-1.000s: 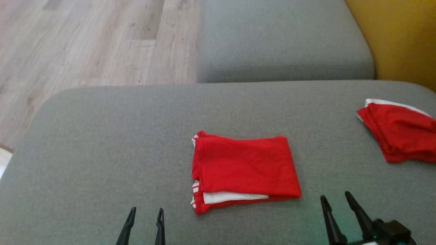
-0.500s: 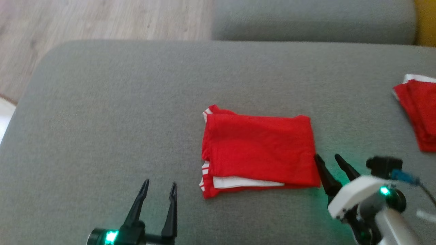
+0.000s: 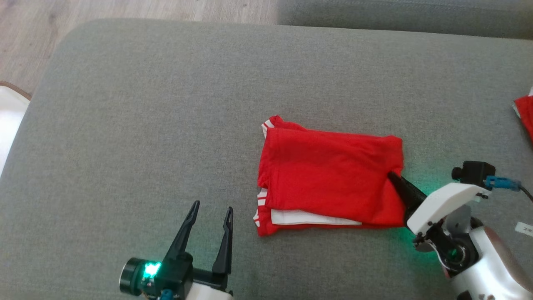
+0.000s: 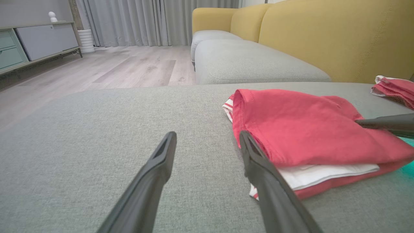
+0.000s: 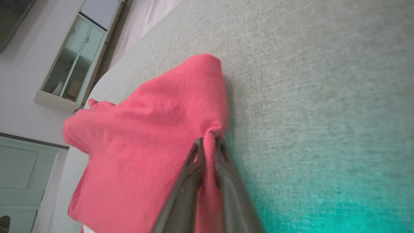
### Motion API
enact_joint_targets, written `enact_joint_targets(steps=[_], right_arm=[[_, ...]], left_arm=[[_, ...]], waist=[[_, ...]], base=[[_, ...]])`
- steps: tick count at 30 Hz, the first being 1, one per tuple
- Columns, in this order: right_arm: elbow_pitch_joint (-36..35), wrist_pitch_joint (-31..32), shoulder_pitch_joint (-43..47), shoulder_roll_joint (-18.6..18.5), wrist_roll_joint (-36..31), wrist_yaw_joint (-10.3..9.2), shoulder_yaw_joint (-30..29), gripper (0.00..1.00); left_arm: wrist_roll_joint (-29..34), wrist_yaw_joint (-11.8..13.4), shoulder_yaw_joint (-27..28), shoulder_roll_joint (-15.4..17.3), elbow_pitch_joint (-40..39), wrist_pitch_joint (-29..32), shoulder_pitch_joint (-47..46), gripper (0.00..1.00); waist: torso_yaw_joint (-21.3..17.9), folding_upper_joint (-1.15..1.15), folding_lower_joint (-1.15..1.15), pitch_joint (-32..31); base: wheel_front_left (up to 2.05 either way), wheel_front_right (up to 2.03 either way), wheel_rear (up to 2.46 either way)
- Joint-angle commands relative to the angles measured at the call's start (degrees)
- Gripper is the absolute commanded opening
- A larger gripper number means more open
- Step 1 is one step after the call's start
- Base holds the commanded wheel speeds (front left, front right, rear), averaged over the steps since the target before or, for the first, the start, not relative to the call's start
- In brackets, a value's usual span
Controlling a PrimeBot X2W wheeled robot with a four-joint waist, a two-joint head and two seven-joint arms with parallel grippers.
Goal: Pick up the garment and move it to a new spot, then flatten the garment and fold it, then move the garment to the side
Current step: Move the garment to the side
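Note:
The garment (image 3: 329, 175) is red with white trim, folded into a rectangle on the grey cushion (image 3: 145, 125). It also shows in the left wrist view (image 4: 307, 129) and the right wrist view (image 5: 145, 136). My right gripper (image 3: 393, 177) comes in from the right, shut on the garment's right edge; in its own view the fingers (image 5: 208, 142) pinch a ridge of red cloth. The other gripper, the left one (image 3: 211, 210), stands open near the cushion's front, left of the garment, with nothing between its fingers (image 4: 207, 136).
A second red and white garment (image 3: 525, 116) lies at the cushion's far right edge (image 4: 393, 87). Another grey cushion (image 4: 252, 64) and a yellow sofa back (image 4: 323, 35) lie beyond. Wooden floor (image 3: 125, 10) is past the cushion's left and far edge.
The head camera has tilted down and the picture shifted. My right gripper moved forward onto the garment's right edge and closed on it. My left gripper stays open.

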Motion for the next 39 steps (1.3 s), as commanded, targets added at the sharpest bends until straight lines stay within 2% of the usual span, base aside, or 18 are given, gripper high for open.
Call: enact_joint_targets(steps=[1, 4, 7, 15, 20, 24, 30, 31, 32, 33, 38, 39], right_arm=[[-1.28, 0.09, -1.42, -1.42, 0.88, -0.04, 1.54, 0.00], [-2.66, -0.52, -1.51, -3.11, 2.54, -0.04, 2.22, 0.00], [-4.41, -1.78, -2.21, -6.32, 1.89, -0.04, 2.57, 0.00], [-9.25, 0.15, -8.99, -18.18, -1.23, -0.04, -0.75, 0.00], [-12.00, 3.56, -13.17, -26.45, -3.74, -0.04, -5.51, 0.00], [-14.19, 6.13, -14.46, -32.10, -5.61, -0.04, -11.48, 0.00], [-16.18, 10.50, -14.74, -36.38, -10.67, -0.04, -20.43, 0.00], [-16.29, 10.75, -14.66, -36.45, -12.24, -0.04, -21.98, 0.06], [-16.47, 10.97, -14.59, -36.23, -13.92, -0.04, -23.32, 0.82], [-16.76, 10.98, -14.63, -35.67, -15.80, -0.04, -24.62, 1.00], [-20.53, 11.25, -12.69, -29.47, -22.54, -0.04, -24.39, 1.00], [-20.53, 11.25, -12.69, -29.47, -22.54, -0.04, -24.39, 1.00]], left_arm=[[-0.09, 0.22, 1.27, -0.44, -1.33, -0.29, -1.86, 1.00], [-0.17, 0.55, 1.37, -0.48, -1.28, -0.29, -1.93, 1.00], [-0.31, 0.85, 1.65, -0.50, -1.52, -0.29, -2.00, 1.00], [-0.95, 0.39, 2.19, -0.58, -4.90, -0.29, -4.56, 1.00], [-1.62, -0.96, 2.26, -0.61, -5.40, -0.29, -7.38, 1.00], [-2.07, -1.83, 2.87, -0.62, -5.46, -0.29, -9.53, 1.00], [-2.55, -2.94, 3.87, -0.63, -6.12, -0.29, -12.14, 1.00], [-2.64, -3.07, 3.95, -0.63, -6.18, -0.29, -12.47, 1.00], [-2.73, -3.19, 3.99, -0.63, -6.19, -0.29, -12.73, 1.00], [-2.86, -3.34, 4.02, -0.63, -6.17, -0.29, -12.94, 1.00], [-3.84, -3.64, 3.95, -0.64, -5.55, -0.29, -13.06, 1.00], [-3.84, -3.64, 3.95, -0.64, -5.55, -0.29, -13.06, 1.00]], waist=[[0.10, 0.00, -0.01, 0.23], [-0.17, 0.00, -0.01, 0.66], [-1.23, 0.00, -0.01, 1.41], [-5.85, 0.00, -0.01, 6.35], [-7.91, 0.00, -0.01, 10.63], [-8.82, 0.00, -0.01, 13.47], [-9.25, 0.00, -0.01, 16.21], [-9.23, 0.00, -0.01, 16.40], [-9.21, 0.00, -0.01, 16.49], [-9.18, 0.00, -0.01, 16.49], [-8.36, 0.00, -0.01, 13.71], [-8.36, 0.00, -0.01, 13.71]], base=[[0.00, 0.00, 0.00], [0.00, 0.00, 0.00], [0.00, 0.00, 0.00], [0.00, 0.00, 0.00], [0.00, 0.00, 0.00], [0.00, 0.00, 0.00], [0.00, 0.00, 0.00], [0.00, 0.00, 0.00], [0.00, 0.00, 0.00], [0.00, 0.00, 0.00], [0.00, 0.00, 0.00], [0.00, 0.00, 0.00]])
